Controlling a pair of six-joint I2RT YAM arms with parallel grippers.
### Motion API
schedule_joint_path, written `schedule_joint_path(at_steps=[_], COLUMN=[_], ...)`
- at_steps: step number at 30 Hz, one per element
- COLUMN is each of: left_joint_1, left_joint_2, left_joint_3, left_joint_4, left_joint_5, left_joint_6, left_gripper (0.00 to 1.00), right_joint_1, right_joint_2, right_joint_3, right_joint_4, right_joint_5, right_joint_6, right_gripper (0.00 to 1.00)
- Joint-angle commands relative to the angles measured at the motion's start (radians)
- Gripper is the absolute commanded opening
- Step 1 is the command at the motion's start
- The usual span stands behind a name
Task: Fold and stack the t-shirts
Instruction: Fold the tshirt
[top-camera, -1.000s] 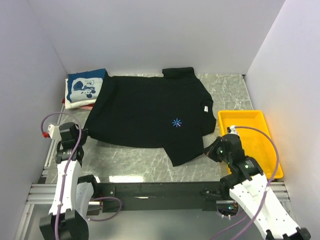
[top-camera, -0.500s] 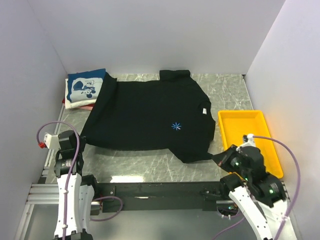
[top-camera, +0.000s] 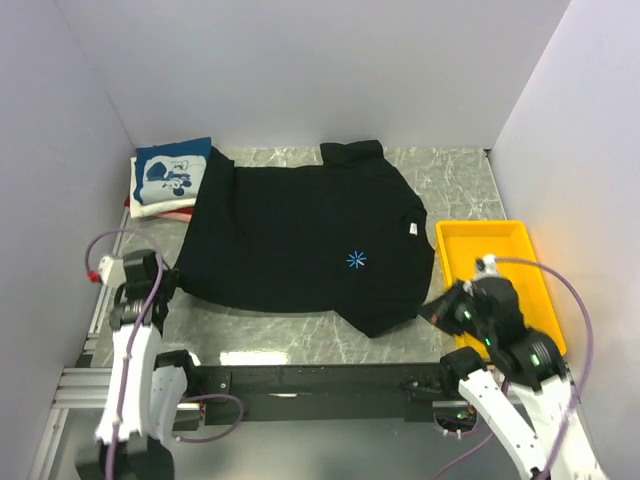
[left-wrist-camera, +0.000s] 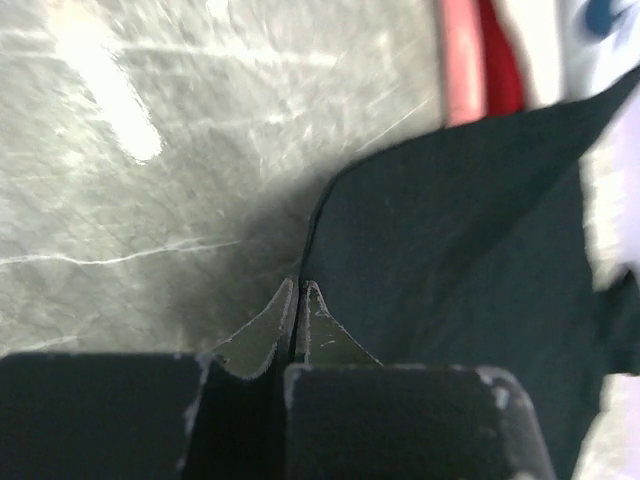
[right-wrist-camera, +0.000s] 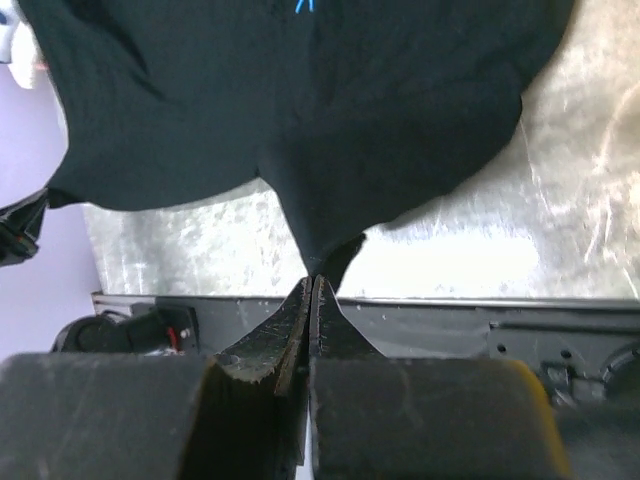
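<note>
The large black t-shirt (top-camera: 300, 235) lies spread on the marble table, its blue starburst mark (top-camera: 356, 260) facing up. My left gripper (top-camera: 172, 283) is shut on the shirt's near left corner; in the left wrist view the fingers (left-wrist-camera: 300, 292) pinch the cloth edge (left-wrist-camera: 450, 250). My right gripper (top-camera: 432, 308) is shut on the near right corner, and the cloth (right-wrist-camera: 300, 100) stretches away from its closed tips (right-wrist-camera: 313, 285). A folded stack sits at the back left: the blue shirt with the white cartoon print (top-camera: 170, 172) on top, white (top-camera: 150, 207) and red below.
The yellow plastic tray (top-camera: 520, 290) stands at the right, just beside the right gripper. White walls close in the left, back and right. The table's near edge with the black rail (top-camera: 310, 378) lies just below the shirt's hem.
The black shirt has slid toward the near edge and slightly right, its hem drawn flatter. The right gripper rose; both stay shut.
</note>
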Motion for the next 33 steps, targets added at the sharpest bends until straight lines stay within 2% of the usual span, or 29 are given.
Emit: schedule_joint_path(at_steps=[1,7,12,15,20,26,33], left_joint_1=[-0.059,-0.226,-0.26,-0.26,-0.26,-0.26,-0.26], left_joint_2=[0.162,0.442,0.618,0.681,0.541,0.279,0.067], left_joint_3=[0.094,0.272,0.42,0.499,0.447,0.312,0.274], left_joint_4=[0.096,0.107,0.081,0.016,-0.013,-0.073,-0.179], left_joint_5=[-0.029,-0.187,-0.241,-0.27,-0.29,-0.276,-0.252], left_joint_6=[0.032,-0.017,-0.038,-0.028,-0.037,-0.068,-0.109], left_gripper=[0.01,0.07,0.07,0.02,0.01,0.01,0.01], right_joint_1=[0.006,-0.004,-0.06,-0.079,-0.086,-0.1,-0.102], right_joint_2=[0.189,0.561,0.794,0.836,0.739,0.451,0.219], right_joint_3=[0.005,0.172,0.313,0.353,0.301,0.18,0.125], right_joint_4=[0.246,0.416,0.51,0.522,0.507,0.418,0.258], right_joint_5=[0.017,0.126,0.063,0.026,0.034,0.031,0.029], right_joint_6=[-0.063,-0.137,-0.174,-0.185,-0.185,-0.165,-0.16], right_gripper=[0.0,0.0,0.0,0.0,0.0,0.0,0.0])
